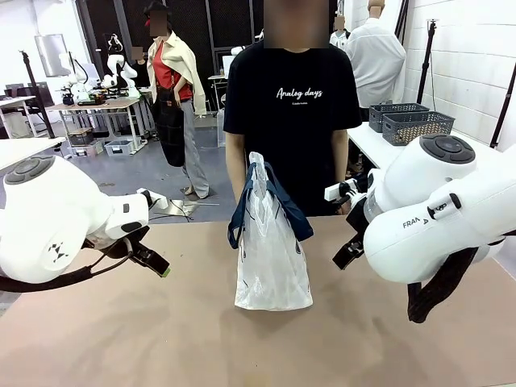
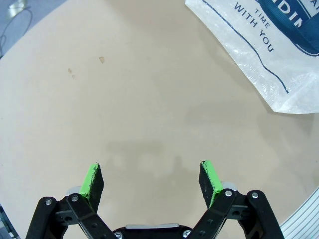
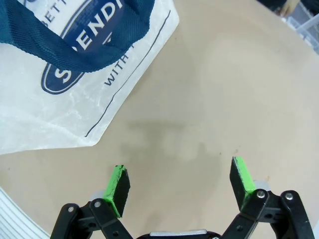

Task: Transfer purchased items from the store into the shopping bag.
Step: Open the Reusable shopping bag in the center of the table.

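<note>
**Left tool** [image 2: 151, 175]: jaws spread wide, nothing between the green pads [image 2: 91, 180]. It points down at bare bench [image 2: 129, 99]. In the front view it sits low at the left, well apart from the bag.

**Right tool** [image 3: 179, 180]: jaws likewise spread wide and empty, pads [image 3: 240, 175] clear of everything. Bare bench lies under it. In the front view it sits to the right of the bag, near it but apart.

**Bag** [image 1: 270, 258]: translucent white plastic, tall, standing upright on the bench at mid-table, between the two tools and just in front of the person.
- Handles [image 1: 242, 214]: navy straps, drooping down both sides from the top.
- Left wrist view: a lower corner [image 2: 279, 64] enters at the upper right, with dark print reading "TIME WITH YOU".
- Right wrist view: the side panel [image 3: 65, 107] lies at the upper left, with a navy oval emblem, part of the lettering and one strap across it.
- Contents: cannot tell through the plastic.

**Bench**: tan, matte, with a few small marks on its surface in the left wrist view.

**Arms**: left arm [image 1: 48, 218] and right arm [image 1: 435, 210], both white, large at either side of the front view. A black cable loop hangs under the right one.

**Person** [image 1: 294, 105]: black T-shirt with white script, standing at the far edge of the bench behind the bag.

**Baskets** [image 1: 411, 122]: two, dark grey with lattice sides, side by side on a white table at the far right, well apart from the bag.
</note>
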